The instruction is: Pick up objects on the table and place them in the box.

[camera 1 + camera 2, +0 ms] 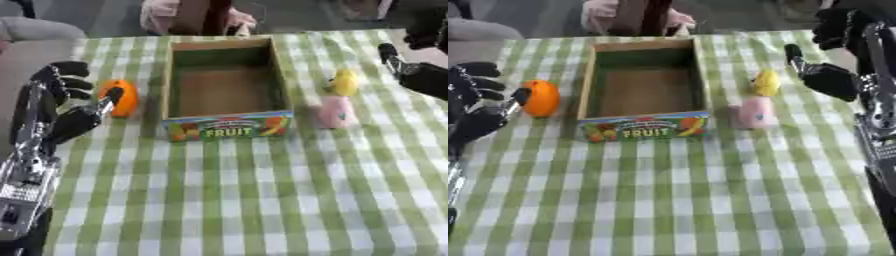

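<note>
Box [226,85] stands empty at table centre; orange fruit [120,97] lies just left of it, with the left hand [61,102] beside it, fingers spread, thumb near its side, holding nothing. Right hand [833,75] hovers open right of the yellow object [766,82] and pink object [755,113]. The fruit looks light, rigid and smooth, likely to roll; a hold across its widest part seems advisable

The word "FRUIT" stands in bold yellow capitals on the near front panel of the open cardboard box [226,125], at centre frame, flanked by printed pictures of fruit. A smaller line of lettering arches above it, too blurred to read. No other text is legible.
</note>
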Tool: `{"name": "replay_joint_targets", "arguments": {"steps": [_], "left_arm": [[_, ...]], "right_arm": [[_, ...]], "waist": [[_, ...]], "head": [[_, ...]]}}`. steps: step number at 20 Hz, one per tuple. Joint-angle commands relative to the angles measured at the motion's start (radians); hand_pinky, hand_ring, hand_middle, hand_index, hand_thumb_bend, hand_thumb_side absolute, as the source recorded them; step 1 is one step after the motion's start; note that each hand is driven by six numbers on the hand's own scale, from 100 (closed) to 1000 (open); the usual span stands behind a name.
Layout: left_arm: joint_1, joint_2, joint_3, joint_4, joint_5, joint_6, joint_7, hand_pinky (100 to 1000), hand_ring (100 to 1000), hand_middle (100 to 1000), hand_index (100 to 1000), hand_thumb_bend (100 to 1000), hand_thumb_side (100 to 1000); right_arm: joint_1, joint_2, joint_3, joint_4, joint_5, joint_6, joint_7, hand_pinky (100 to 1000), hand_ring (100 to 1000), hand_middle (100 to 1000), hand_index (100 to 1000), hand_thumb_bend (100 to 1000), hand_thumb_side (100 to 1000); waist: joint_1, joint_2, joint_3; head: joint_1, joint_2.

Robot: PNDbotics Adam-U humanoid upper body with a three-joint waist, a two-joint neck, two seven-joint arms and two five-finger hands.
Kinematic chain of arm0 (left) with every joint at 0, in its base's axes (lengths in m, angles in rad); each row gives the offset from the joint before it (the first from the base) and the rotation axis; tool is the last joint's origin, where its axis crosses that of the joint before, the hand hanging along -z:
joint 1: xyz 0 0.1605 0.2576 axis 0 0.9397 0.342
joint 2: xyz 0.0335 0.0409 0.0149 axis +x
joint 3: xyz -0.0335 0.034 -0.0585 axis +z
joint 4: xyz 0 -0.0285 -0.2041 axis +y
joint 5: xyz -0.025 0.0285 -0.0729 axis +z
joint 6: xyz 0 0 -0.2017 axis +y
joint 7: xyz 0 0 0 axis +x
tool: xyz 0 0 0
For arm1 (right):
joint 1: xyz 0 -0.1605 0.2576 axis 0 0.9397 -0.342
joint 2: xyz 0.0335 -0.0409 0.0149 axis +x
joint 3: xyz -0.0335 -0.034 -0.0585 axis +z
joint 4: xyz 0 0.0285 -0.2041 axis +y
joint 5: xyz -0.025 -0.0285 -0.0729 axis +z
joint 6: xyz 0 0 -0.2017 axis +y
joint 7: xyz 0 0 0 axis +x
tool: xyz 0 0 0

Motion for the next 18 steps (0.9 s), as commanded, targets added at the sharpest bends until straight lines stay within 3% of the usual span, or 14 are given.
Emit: {"name": "replay_joint_targets", "arguments": {"steps": [1,8,12,18], "left_arm": [[-0.047,0.077,-0.004,0.021,-0.024,0.012,-0.017,588,602,613,698,645,133],[-0.183,0.201,-0.039,0.169,-0.115,0.038,-0.104,617,626,635,722,655,148],[-0.257,0.25,-0.078,0.294,-0.22,0.053,-0.213,639,645,655,738,656,155],[-0.36,0.279,-0.141,0.507,-0.388,0.044,-0.384,671,666,672,752,752,121]], "right_arm": [[-0.012,-0.019,-0.005,-0.007,-0.001,-0.001,0.002,630,619,564,741,377,100],[-0.012,-0.019,0.0,-0.006,-0.001,-0.002,0.007,630,620,564,741,376,100],[-0.012,-0.019,0.002,-0.005,-0.002,-0.003,0.01,630,619,564,741,376,100],[-0.012,-0.018,0.007,-0.004,-0.003,-0.004,0.014,630,620,564,741,375,100]], "waist": [[0.0,-0.019,-0.002],[0.003,-0.026,-0.012],[0.003,-0.029,-0.018],[0.002,-0.033,-0.025]], "head": [[0.004,-0.005],[0.013,0.0],[0.016,0.002],[0.018,0.004]]}}
